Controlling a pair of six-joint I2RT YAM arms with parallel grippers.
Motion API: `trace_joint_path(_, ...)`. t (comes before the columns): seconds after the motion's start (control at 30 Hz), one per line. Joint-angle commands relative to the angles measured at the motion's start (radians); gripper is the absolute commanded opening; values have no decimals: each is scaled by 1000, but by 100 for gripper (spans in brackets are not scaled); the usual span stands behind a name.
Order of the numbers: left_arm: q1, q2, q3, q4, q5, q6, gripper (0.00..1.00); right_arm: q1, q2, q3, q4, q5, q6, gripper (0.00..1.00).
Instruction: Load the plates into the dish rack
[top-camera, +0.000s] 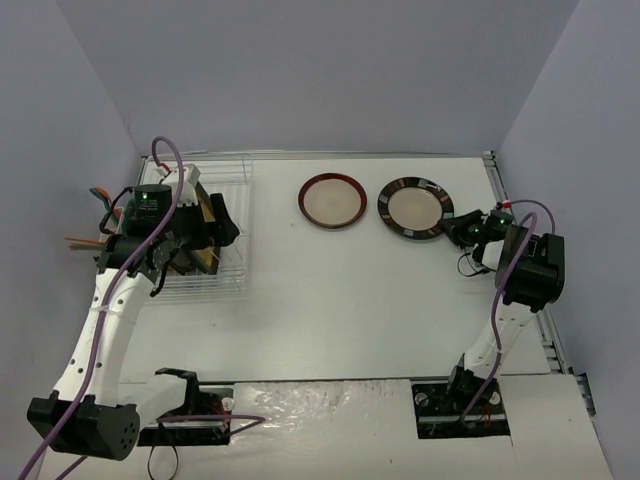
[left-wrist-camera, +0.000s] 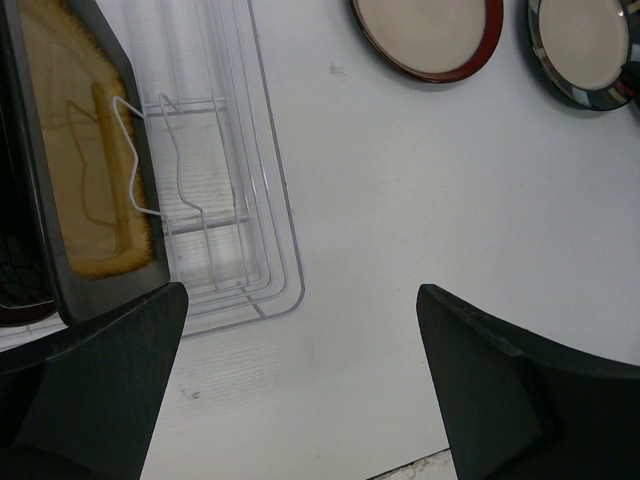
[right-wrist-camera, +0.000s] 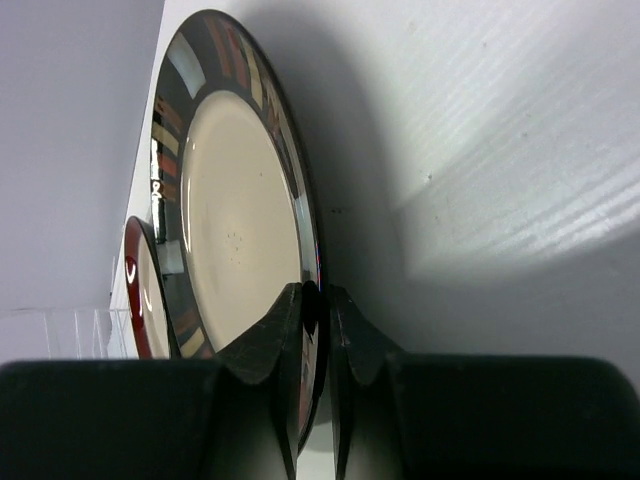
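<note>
Grip on the dark-rimmed plate at right

The right gripper (right-wrist-camera: 315, 310) is pinched narrow on the near rim of the dark-rimmed plate (top-camera: 412, 208), one finger on each face of the edge. That plate lies on the white table (top-camera: 330, 300), upper right of centre in the top view. The red-rimmed plate (top-camera: 332, 200) sits just beside it on its left, apart from it. At far left stands the dish rack (top-camera: 225, 180), with a black square plate (left-wrist-camera: 80, 170) with a yellow centre upright in its slots. The left gripper (left-wrist-camera: 300, 300) hangs over the rack's right edge, jaws spread wide and holding nothing.
</note>
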Motion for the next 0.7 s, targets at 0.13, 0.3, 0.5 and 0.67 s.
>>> trace_joint_path(0.13,2,12,8,171,124,-135,97,-6,-200,-47,-12,-21,-5,0)
trace_joint_path(0.3,2,33,-13,263,190,-261,97,-6,-346,-60,-24,-39,54,0)
trace_joint_path(0.5,-9,61,-34,379,226,-394,97,-6,-468,-69,-27,-101,146,0)
trace_joint_path(0.67,-49,102,-30,473,229,-483,97,9,-559,-73,-17,-166,210,0)
